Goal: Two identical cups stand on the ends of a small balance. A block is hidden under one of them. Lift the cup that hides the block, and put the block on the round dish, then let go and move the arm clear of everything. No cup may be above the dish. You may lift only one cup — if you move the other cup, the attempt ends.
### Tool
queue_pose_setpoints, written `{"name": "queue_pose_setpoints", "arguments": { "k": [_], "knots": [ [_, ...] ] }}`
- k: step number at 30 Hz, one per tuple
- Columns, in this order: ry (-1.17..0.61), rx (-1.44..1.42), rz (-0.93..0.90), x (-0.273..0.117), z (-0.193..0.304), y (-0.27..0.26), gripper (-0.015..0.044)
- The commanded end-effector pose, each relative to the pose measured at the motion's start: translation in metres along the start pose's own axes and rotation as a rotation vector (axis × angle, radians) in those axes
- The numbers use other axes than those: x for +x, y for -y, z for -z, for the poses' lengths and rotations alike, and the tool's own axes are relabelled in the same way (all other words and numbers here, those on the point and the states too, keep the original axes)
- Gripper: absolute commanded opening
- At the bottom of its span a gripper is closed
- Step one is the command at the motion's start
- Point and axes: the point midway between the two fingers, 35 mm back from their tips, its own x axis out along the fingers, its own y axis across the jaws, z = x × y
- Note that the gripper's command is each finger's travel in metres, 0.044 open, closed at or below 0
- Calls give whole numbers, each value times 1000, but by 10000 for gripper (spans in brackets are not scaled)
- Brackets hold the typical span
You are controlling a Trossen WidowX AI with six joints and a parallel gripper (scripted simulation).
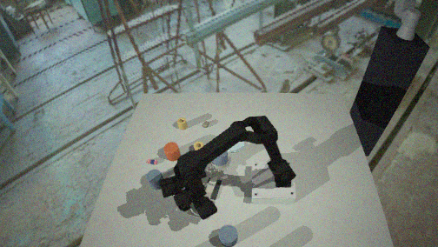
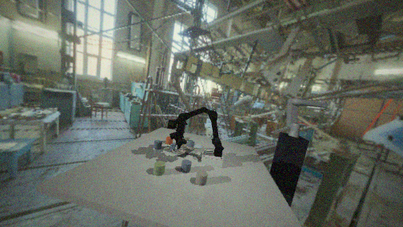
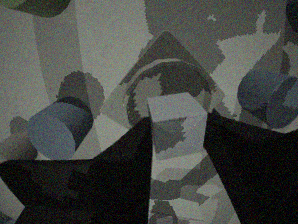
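My gripper (image 3: 173,120) is shut on the pale block (image 3: 170,108), over one end of the balance (image 3: 114,103). Whether the block is clear of that end is hard to tell. No cup covers that end. One blue cup (image 1: 228,235) (image 2: 185,165) (image 3: 52,131) stands on the table to one side. Another blue cup (image 1: 221,157) (image 2: 191,143) appears to stand at the balance's other end, partly behind the arm. The pale round dish (image 1: 237,147) shows just beyond the arm, with no cup seen above it. The arm hides the fingertips in the top and exterior views.
Another blue cup (image 2: 173,146) (image 3: 267,99) stands close to the gripper, and one (image 1: 154,179) (image 2: 157,145) farther out. An orange cup (image 1: 172,151) (image 2: 169,140), yellow pieces (image 1: 182,124) (image 1: 198,145), a green cup (image 2: 159,168) and a beige cup (image 2: 201,177) also stand on the table.
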Motion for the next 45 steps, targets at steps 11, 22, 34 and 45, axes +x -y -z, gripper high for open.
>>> {"name": "queue_pose_setpoints", "arguments": {
  "k": [11, 22, 34, 45],
  "knots": [
    [-5, 27, 0, -67, 2, 2, 0],
    [-5, 30, 2, -61, 9, 26, 0],
    [-6, 34, 7, -49, 27, 70, 0],
    [-8, 37, 16, -38, 50, 109, 0]
  ]
}}
